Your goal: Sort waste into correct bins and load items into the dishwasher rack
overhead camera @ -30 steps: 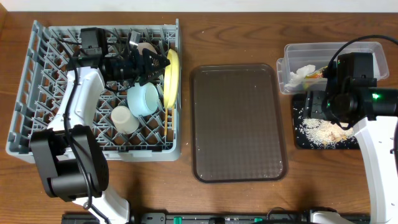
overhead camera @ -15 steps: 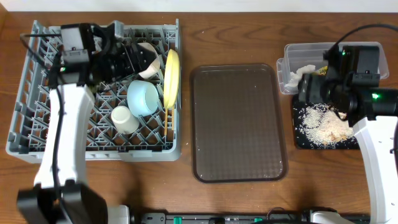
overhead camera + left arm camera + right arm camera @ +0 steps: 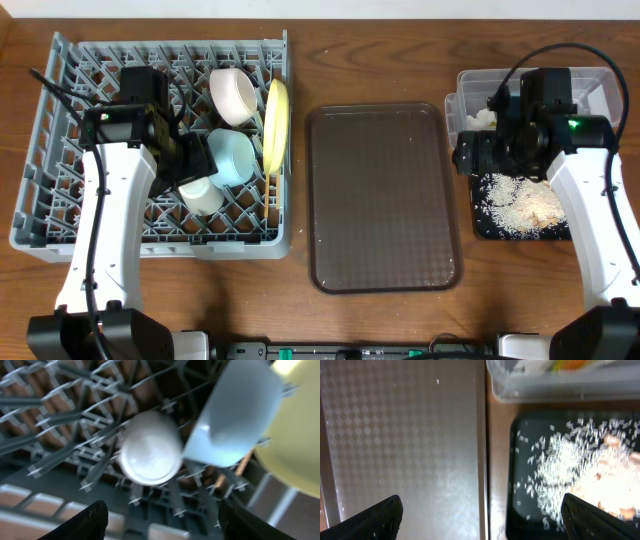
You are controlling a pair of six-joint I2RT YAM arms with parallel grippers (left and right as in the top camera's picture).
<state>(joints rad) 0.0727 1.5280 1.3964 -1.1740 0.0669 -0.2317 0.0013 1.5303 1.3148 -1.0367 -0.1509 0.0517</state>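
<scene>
The grey dishwasher rack point(image 3: 60, 150) holds a pinkish-white bowl point(image 3: 232, 92), an upright yellow plate point(image 3: 276, 120), a light blue bowl point(image 3: 232, 157) and a white cup point(image 3: 202, 192). My left gripper point(image 3: 193, 163) hovers open and empty over the cup point(image 3: 150, 455), beside the blue bowl point(image 3: 235, 415) and the plate point(image 3: 295, 460). My right gripper point(image 3: 470, 155) is open and empty over the gap between the brown tray and the black tray point(image 3: 482, 225). Rice scraps point(image 3: 520, 205) lie in the black tray point(image 3: 520, 510). The clear tub point(image 3: 600, 85) holds tissue point(image 3: 483, 118) and a wrapper point(image 3: 565, 364). Chopsticks are in the rack by the yellow plate.
A large brown serving tray point(image 3: 383, 195) lies in the middle of the wooden table, and it fills the left of the right wrist view point(image 3: 400, 435). The clear tub's wall point(image 3: 560, 387) sits just behind the black tray.
My left gripper has let go of the pinkish-white bowl at the rack's back and drawn forward over the cup. My right gripper has moved left off the black tray.
</scene>
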